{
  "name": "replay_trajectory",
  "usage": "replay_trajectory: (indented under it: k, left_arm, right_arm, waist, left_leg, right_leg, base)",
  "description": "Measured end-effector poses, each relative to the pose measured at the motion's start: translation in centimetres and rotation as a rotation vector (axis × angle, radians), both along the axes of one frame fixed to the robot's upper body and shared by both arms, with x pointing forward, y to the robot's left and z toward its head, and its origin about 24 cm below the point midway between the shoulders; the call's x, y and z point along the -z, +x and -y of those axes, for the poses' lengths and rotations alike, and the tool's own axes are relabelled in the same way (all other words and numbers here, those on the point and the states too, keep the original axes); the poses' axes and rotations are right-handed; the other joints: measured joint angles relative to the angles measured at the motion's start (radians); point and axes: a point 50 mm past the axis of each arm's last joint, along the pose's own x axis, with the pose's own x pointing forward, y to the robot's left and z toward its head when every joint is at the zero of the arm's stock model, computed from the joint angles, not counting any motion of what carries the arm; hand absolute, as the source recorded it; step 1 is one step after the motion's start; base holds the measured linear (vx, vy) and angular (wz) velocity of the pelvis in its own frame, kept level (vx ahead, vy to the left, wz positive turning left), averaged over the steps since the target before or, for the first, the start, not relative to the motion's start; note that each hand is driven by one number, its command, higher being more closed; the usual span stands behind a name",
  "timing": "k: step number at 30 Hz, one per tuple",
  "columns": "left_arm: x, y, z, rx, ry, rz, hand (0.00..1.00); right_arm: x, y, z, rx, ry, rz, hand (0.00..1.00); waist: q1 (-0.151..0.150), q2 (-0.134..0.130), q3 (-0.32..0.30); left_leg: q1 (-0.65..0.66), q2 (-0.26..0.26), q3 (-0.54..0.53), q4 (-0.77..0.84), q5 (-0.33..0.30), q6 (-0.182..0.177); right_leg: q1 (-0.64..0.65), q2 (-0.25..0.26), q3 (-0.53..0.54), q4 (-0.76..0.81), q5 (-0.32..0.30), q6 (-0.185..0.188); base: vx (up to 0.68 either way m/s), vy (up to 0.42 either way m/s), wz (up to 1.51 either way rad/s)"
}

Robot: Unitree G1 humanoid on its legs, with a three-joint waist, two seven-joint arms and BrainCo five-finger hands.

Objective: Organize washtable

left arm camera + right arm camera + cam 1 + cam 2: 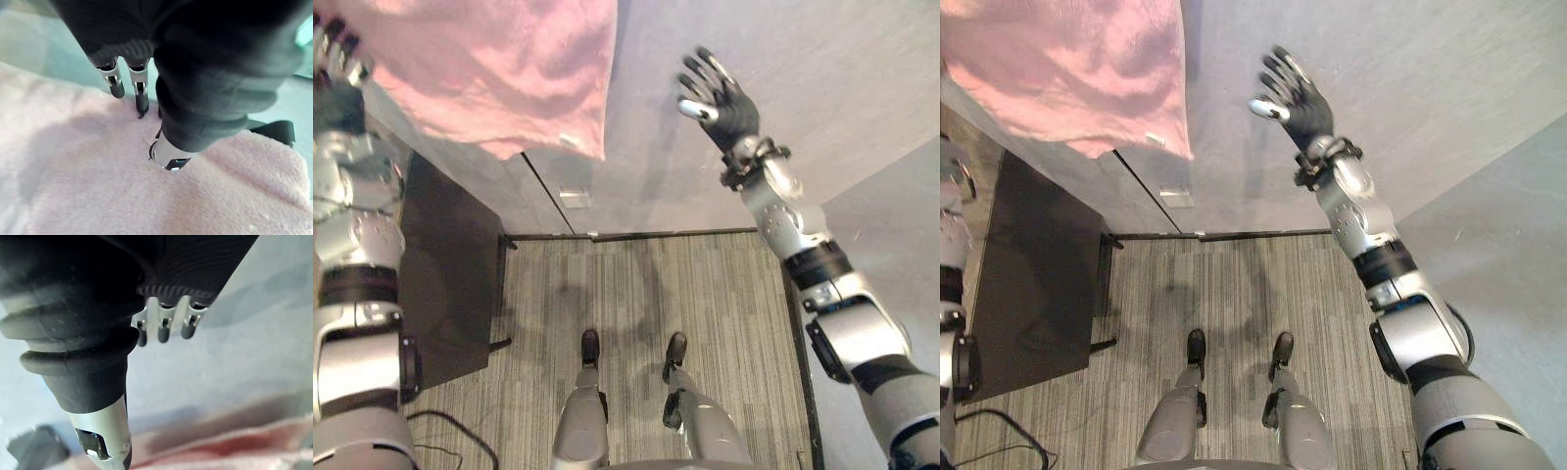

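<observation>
Towel (489, 69) on wall (842, 78) at left; right robot hand (717, 98) right of it, apart.

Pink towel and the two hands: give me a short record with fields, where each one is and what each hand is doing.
towel: pink towel hanging against the grey wall
left hand: left hand open, fingertips and thumb in front of the towel
right hand: right hand open, fingers spread, in front of the grey wall, apart from the towel
other: black panel beside the left arm
</observation>
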Motion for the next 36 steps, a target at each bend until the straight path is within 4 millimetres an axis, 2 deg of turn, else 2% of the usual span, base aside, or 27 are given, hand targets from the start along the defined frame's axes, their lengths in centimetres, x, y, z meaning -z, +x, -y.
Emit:
replay_trajectory:
  k: [3,4,6,7,9,12,15,17,19,20,21,22,23,24,25,26,27,28,29,30,31,32,33,34,35,36]
  left_arm:
    - [4.6,-2.2,-1.9,-0.066,-0.077,-0.118,0.00]
    - [6.5,-3.3,-3.1,-0.107,-0.113,-0.174,0.00]
    - [9.8,-5.9,-5.3,-0.213,-0.213,-0.257,0.00]
    - [10.6,-6.6,-5.6,-0.224,-0.228,-0.273,0.00]
    - [13.7,-8.5,-5.7,-0.257,-0.299,-0.331,0.00]
    - [16.0,-10.5,-5.8,-0.336,-0.398,-0.347,0.00]
    - [17.6,-11.2,-4.2,-0.352,-0.419,-0.383,0.00]
    - [19.5,-11.6,-0.7,-0.286,-0.379,-0.452,0.00]
    - [22.0,-11.9,3.8,-0.165,-0.370,-0.557,0.00]
    - [22.8,-12.0,5.2,-0.125,-0.382,-0.583,0.00]
    - [23.9,-12.1,7.6,-0.060,-0.408,-0.622,0.00]
    - [25.7,-12.4,11.5,0.045,-0.468,-0.693,0.00]
    - [26.3,-12.6,12.9,0.092,-0.487,-0.720,0.00]
    - [27.3,-12.9,15.9,0.189,-0.523,-0.775,0.00]
    - [27.7,-13.1,17.0,0.225,-0.538,-0.796,0.00]
    - [28.5,-13.3,19.2,0.303,-0.575,-0.844,0.00]
    - [29.2,-13.7,20.6,0.354,-0.592,-0.893,0.00]
    - [29.5,-13.9,21.1,0.371,-0.592,-0.914,0.00]
    - [30.2,-14.5,22.1,0.412,-0.593,-0.966,0.00]
    - [30.4,-15.0,22.5,0.430,-0.594,-0.988,0.00]
    - [30.5,-15.3,22.9,0.437,-0.606,-0.995,0.00]
    - [30.4,-15.2,22.6,0.442,-0.588,-0.990,0.00]
    - [30.1,-14.7,22.2,0.445,-0.568,-0.980,0.00]
    - [30.1,-14.6,22.1,0.444,-0.560,-0.978,0.00]
    - [30.1,-14.5,22.0,0.440,-0.550,-0.981,0.00]
    - [30.0,-14.3,22.1,0.440,-0.552,-0.979,0.00]
  right_arm:
    - [6.9,-3.2,4.6,0.151,0.059,-0.189,0.00]
    - [9.0,-4.9,6.2,0.214,0.083,-0.249,0.00]
    - [12.0,-7.9,8.9,0.338,0.128,-0.333,0.00]
    - [12.7,-8.7,9.6,0.373,0.140,-0.350,0.00]
    - [13.9,-11.8,11.9,0.511,0.190,-0.375,0.00]
    - [14.8,-14.9,14.2,0.675,0.263,-0.378,0.00]
    - [15.8,-17.3,15.5,0.811,0.289,-0.407,0.00]
    - [17.3,-18.3,14.6,0.860,0.319,-0.453,0.00]
    - [18.9,-18.7,12.7,0.829,0.348,-0.509,0.00]
    - [19.4,-18.7,11.8,0.803,0.349,-0.533,0.00]
    - [20.1,-18.6,10.4,0.763,0.353,-0.569,0.00]
    - [21.5,-18.6,7.8,0.688,0.355,-0.635,0.00]
    - [22.0,-18.5,6.7,0.650,0.362,-0.661,0.00]
    - [23.1,-18.4,4.1,0.560,0.372,-0.719,0.00]
    - [23.5,-18.4,3.2,0.523,0.375,-0.742,0.00]
    - [24.2,-18.4,1.2,0.446,0.382,-0.790,0.00]
    - [24.9,-18.6,-0.4,0.384,0.389,-0.832,0.00]
    - [25.2,-18.9,-1.0,0.367,0.393,-0.848,0.00]
    - [25.4,-19.1,-1.7,0.330,0.390,-0.862,0.00]
    - [25.7,-19.5,-2.0,0.313,0.391,-0.882,0.00]
    - [25.8,-19.7,-1.9,0.312,0.390,-0.885,0.00]
    - [26.1,-20.1,-1.7,0.323,0.394,-0.900,0.00]
    - [26.4,-20.6,-1.8,0.330,0.411,-0.916,0.00]
    - [26.5,-20.5,-1.6,0.338,0.415,-0.919,0.00]
    - [26.3,-20.0,-1.2,0.336,0.394,-0.908,0.00]
    - [26.3,-19.9,-0.8,0.339,0.381,-0.907,0.00]
  waist:
    - [0.001,0.000,-0.038]
    - [0.000,0.003,-0.049]
    - [-0.010,0.004,-0.089]
    - [-0.014,0.005,-0.101]
    - [-0.029,0.017,-0.137]
    - [-0.057,0.034,-0.160]
    - [-0.060,0.056,-0.196]
    - [-0.064,0.075,-0.212]
    - [-0.077,0.092,-0.226]
    - [-0.078,0.096,-0.230]
    - [-0.080,0.100,-0.231]
    - [-0.081,0.102,-0.234]
    - [-0.082,0.101,-0.233]
    - [-0.083,0.097,-0.232]
    - [-0.084,0.095,-0.232]
    - [-0.088,0.088,-0.232]
    - [-0.097,0.070,-0.227]
    - [-0.099,0.060,-0.224]
    - [-0.102,0.069,-0.225]
    - [-0.105,0.089,-0.224]
    - [-0.110,0.101,-0.223]
    - [-0.123,0.079,-0.222]
    - [-0.128,0.048,-0.214]
    - [-0.124,0.037,-0.204]
    - [-0.110,0.049,-0.192]
    - [-0.108,0.065,-0.182]
  left_leg:
    - [0.012,0.000,-0.001,0.000,-0.008,0.003]
    - [0.024,0.000,-0.002,0.000,-0.014,0.005]
    - [0.039,-0.001,-0.002,0.000,-0.023,0.007]
    - [0.042,-0.001,-0.003,0.000,-0.025,0.008]
    - [0.060,0.000,-0.005,0.000,-0.035,0.006]
    - [0.079,0.005,-0.008,0.000,-0.039,0.006]
    - [0.078,0.014,-0.009,-0.001,-0.039,0.006]
    - [0.097,0.019,-0.015,0.000,-0.039,0.006]
    - [0.113,0.020,-0.022,0.000,-0.039,0.005]
    - [0.116,0.020,-0.022,0.000,-0.039,0.005]
    - [0.124,0.015,-0.019,0.000,-0.039,0.005]
    - [0.132,0.016,-0.018,0.000,-0.039,0.005]
    - [0.135,0.016,-0.017,0.000,-0.039,0.005]
    - [0.139,0.016,-0.013,-0.001,-0.039,0.005]
    - [0.140,0.015,-0.010,-0.001,-0.039,0.006]
    - [0.142,0.013,0.000,-0.001,-0.042,0.010]
    - [0.148,0.004,0.011,0.000,-0.047,0.018]
    - [0.154,-0.004,0.012,0.011,-0.047,0.022]
    - [0.156,-0.009,0.020,0.040,-0.056,0.027]
    - [0.152,-0.001,0.035,0.024,-0.065,0.037]
    - [0.151,0.010,0.034,0.012,-0.066,0.038]
    - [0.138,0.004,0.032,0.001,-0.073,0.033]
    - [0.122,-0.029,0.037,0.023,-0.068,0.041]
    - [0.102,-0.040,0.040,0.072,-0.068,0.043]
    - [0.069,-0.043,0.038,0.136,-0.119,0.069]
    - [0.053,-0.029,0.044,0.126,-0.119,0.070]
  right_leg:
    - [0.014,-0.001,-0.003,0.000,-0.012,0.003]
    - [0.028,-0.001,-0.004,0.000,-0.018,0.008]
    - [0.042,-0.002,-0.004,-0.001,-0.025,0.008]
    - [0.046,-0.002,-0.004,-0.001,-0.026,0.009]
    - [0.062,-0.003,-0.006,-0.004,-0.034,0.004]
    - [0.090,0.001,-0.005,-0.004,-0.039,0.003]
    - [0.091,0.005,-0.004,-0.005,-0.044,0.010]
    - [0.113,0.010,-0.009,-0.005,-0.046,0.009]
    - [0.135,0.012,-0.019,-0.005,-0.052,0.010]
    - [0.138,0.012,-0.020,-0.005,-0.053,0.010]
    - [0.146,0.012,-0.021,-0.004,-0.056,0.014]
    - [0.153,0.013,-0.020,-0.004,-0.056,0.014]
    - [0.155,0.013,-0.020,-0.004,-0.056,0.014]
    - [0.159,0.013,-0.017,-0.004,-0.056,0.014]
    - [0.159,0.013,-0.015,-0.004,-0.056,0.014]
    - [0.159,0.010,-0.010,-0.004,-0.057,0.015]
    - [0.157,-0.001,-0.001,-0.005,-0.057,0.015]
    - [0.157,-0.009,0.005,-0.005,-0.057,0.015]
    - [0.160,-0.007,0.023,-0.005,-0.065,0.031]
    - [0.156,0.000,0.039,-0.005,-0.084,0.057]
    - [0.150,0.007,0.040,0.011,-0.076,0.048]
    - [0.125,0.002,0.054,0.105,-0.117,0.051]
    - [0.094,-0.026,0.066,0.115,-0.134,0.035]
    - [0.075,-0.037,0.071,0.128,-0.135,0.036]
    - [0.033,-0.034,0.103,0.168,-0.149,0.062]
    - [-0.005,-0.022,0.142,0.241,-0.148,0.053]
  base:
    - [-0.04,0.009,0.04]
    - [0.00,0.000,0.00]
    - [0.00,0.000,0.00]
    - [-0.01,0.006,0.05]
    - [0.00,0.000,0.00]
    - [-0.04,-0.008,-0.01]
    - [-0.06,-0.032,0.00]
    - [-0.06,-0.025,0.07]
    - [-0.07,-0.020,0.13]
    - [-0.08,-0.003,0.06]
    - [-0.08,0.002,0.02]
    - [-0.09,0.002,0.01]
    - [-0.10,-0.010,-0.02]
    - [-0.09,-0.013,-0.03]
    - [-0.14,-0.016,-0.05]
    - [-0.15,-0.009,-0.02]
    - [-0.12,0.003,-0.03]
    - [-0.04,0.030,-0.17]
    - [-0.07,0.024,-0.30]
    - [-0.11,0.012,-0.27]
    - [-0.17,-0.003,0.07]
    - [-0.12,0.043,0.32]
    - [-0.09,0.062,0.27]
    - [0.00,0.083,-0.11]
    - [-0.01,0.040,-0.28]
    - [-0.04,0.023,-0.16]
